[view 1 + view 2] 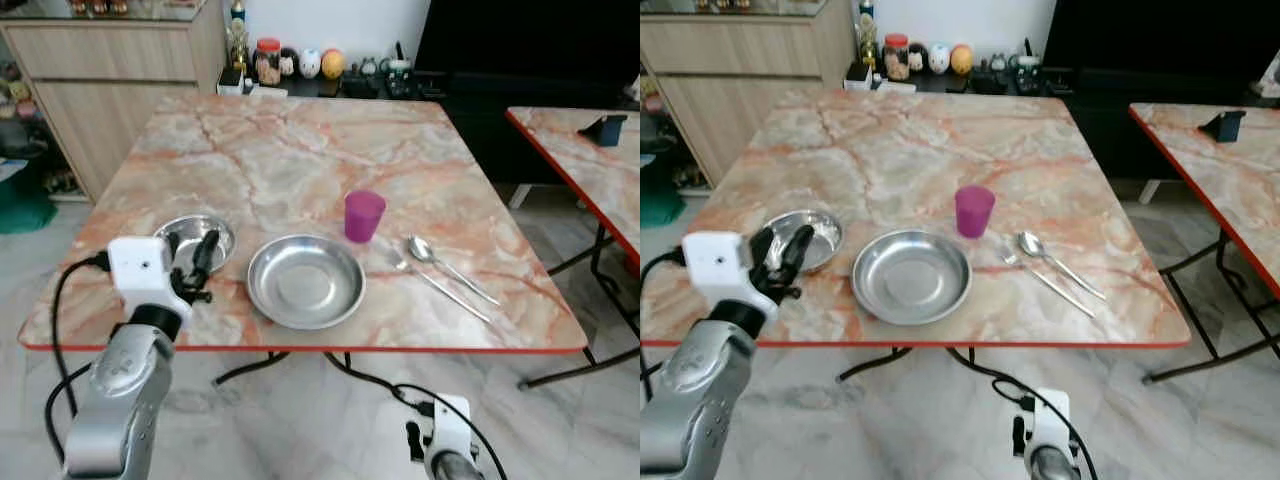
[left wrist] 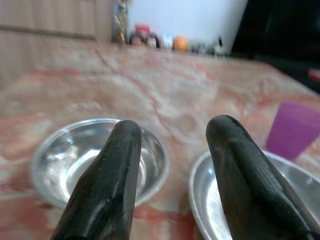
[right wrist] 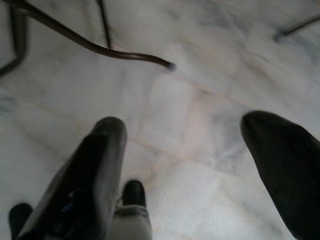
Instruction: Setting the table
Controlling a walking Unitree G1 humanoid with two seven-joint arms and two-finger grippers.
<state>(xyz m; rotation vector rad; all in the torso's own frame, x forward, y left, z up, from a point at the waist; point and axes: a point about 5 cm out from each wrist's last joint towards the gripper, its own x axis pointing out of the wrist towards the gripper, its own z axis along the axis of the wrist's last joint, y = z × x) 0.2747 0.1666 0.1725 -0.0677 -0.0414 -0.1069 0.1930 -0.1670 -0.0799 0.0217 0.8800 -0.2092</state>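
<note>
A place setting takes shape on a marble-patterned tabletop (image 1: 300, 140): a steel plate (image 1: 305, 281) lies near the front edge, a purple cup (image 1: 364, 216) stands just behind its right rim, and a spoon (image 1: 447, 264) and a fork (image 1: 435, 283) lie side by side to the right. A small steel bowl (image 1: 193, 240) sits just left of the plate, close to it but apart. The left end effector (image 1: 190, 262) hovers over the bowl's near rim, its two black fingers (image 2: 107, 187) spread apart and holding nothing, one lined up with the bowl and the other toward the plate. The right end effector (image 3: 185, 175) hangs idle below the tabletop over the pale floor (image 3: 190, 100), its fingers likewise apart and empty. The risk from here, judging by the layout, is the narrow gap between bowl and plate: a finger lowered there could clip the plate's rim and shove it toward the edge, or the smooth, shallow bowl could skid away as the fingers close.
</note>
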